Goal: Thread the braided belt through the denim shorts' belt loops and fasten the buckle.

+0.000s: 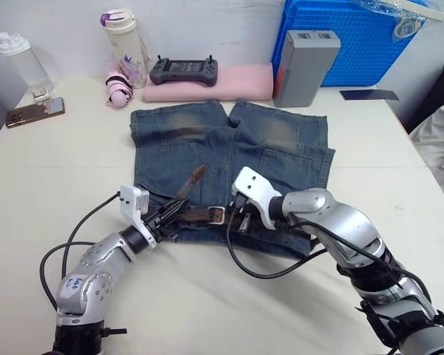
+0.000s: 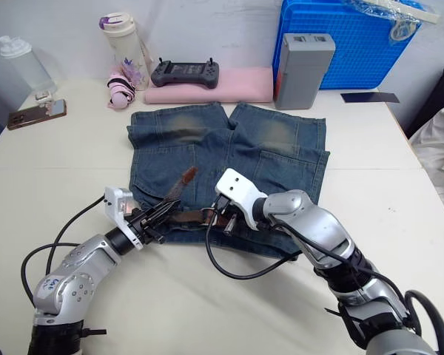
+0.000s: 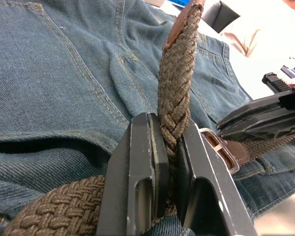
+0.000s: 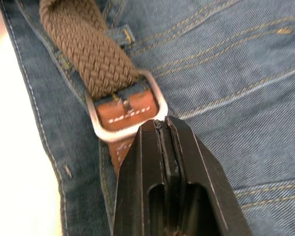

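Fastening step — left pincer clamps dark-brown braided belt tail at frame centre; right pincer closed beside silver buckle on blue denim shorts — next, feed tail through

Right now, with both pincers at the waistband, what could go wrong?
The left pincer pinches the braided belt well back from its raised tip, so the floppy end may miss the buckle. The right pincer is shut beside the buckle's frame and could slip off. Pulling may bunch the denim shorts.
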You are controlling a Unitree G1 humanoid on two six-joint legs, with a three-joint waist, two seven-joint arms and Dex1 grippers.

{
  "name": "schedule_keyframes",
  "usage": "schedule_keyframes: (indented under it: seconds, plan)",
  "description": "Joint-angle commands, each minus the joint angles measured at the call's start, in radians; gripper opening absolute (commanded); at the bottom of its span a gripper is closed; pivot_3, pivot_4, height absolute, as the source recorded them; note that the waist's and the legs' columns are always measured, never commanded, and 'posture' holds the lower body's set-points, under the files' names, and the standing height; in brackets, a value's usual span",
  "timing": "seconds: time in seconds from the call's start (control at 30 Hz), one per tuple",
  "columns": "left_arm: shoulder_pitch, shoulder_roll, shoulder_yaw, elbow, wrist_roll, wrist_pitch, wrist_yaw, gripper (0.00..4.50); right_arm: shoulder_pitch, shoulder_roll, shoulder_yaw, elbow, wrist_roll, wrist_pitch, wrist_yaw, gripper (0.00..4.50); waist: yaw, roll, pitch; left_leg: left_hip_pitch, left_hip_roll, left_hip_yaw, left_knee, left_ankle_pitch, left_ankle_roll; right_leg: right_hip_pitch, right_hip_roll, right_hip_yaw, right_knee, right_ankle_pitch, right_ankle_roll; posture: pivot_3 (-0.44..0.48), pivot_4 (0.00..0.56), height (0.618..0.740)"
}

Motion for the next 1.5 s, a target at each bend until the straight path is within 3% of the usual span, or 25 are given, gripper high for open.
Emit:
schedule_keyframes:
  seconds: [0.03,0.27,0.77,1.13,1.5]
  plan:
    - [-0.007,0.012,-0.003,-0.019,-0.003,0.001,-0.004,0.00,0.003,0.012,-0.005,-0.056,0.010,0.006,-0.014,0.05,0.000,0.000,0.000,0.000,0.000,0.000,0.000,0.000,0.000,0.000,0.000,0.000,0.000,0.000,0.000,0.000,0.150,0.725]
    - [-0.012,0.013,-0.004,-0.016,-0.002,0.003,-0.006,0.00,-0.011,0.078,0.022,-0.046,0.003,0.015,-0.050,0.05,0.000,0.000,0.000,0.000,0.000,0.000,0.000,0.000,-0.001,0.000,0.000,0.000,0.000,0.000,0.000,0.000,0.150,0.725]
    - [-0.003,0.007,-0.012,-0.019,0.003,-0.001,-0.006,0.00,-0.064,0.093,0.101,-0.005,-0.029,-0.006,-0.049,0.05,-0.001,0.000,0.000,0.000,0.000,0.000,-0.001,0.001,0.000,0.000,0.000,0.000,0.000,0.000,0.000,0.000,0.150,0.725]
    - [-0.027,0.039,-0.013,-0.001,0.018,-0.014,-0.037,0.00,-0.182,0.061,-0.029,0.001,0.048,0.010,0.026,0.05,-0.001,0.000,0.000,0.000,0.000,0.000,-0.002,0.001,0.000,0.000,0.000,0.000,-0.001,0.000,0.000,0.000,0.150,0.725]
    - [-0.027,0.035,-0.016,-0.009,0.016,-0.010,-0.032,0.00,-0.098,0.060,0.119,0.036,-0.047,-0.077,-0.011,0.05,-0.001,0.000,0.000,0.000,0.000,0.000,-0.001,0.001,0.000,0.000,0.000,-0.001,0.000,0.000,0.000,0.000,0.150,0.725]
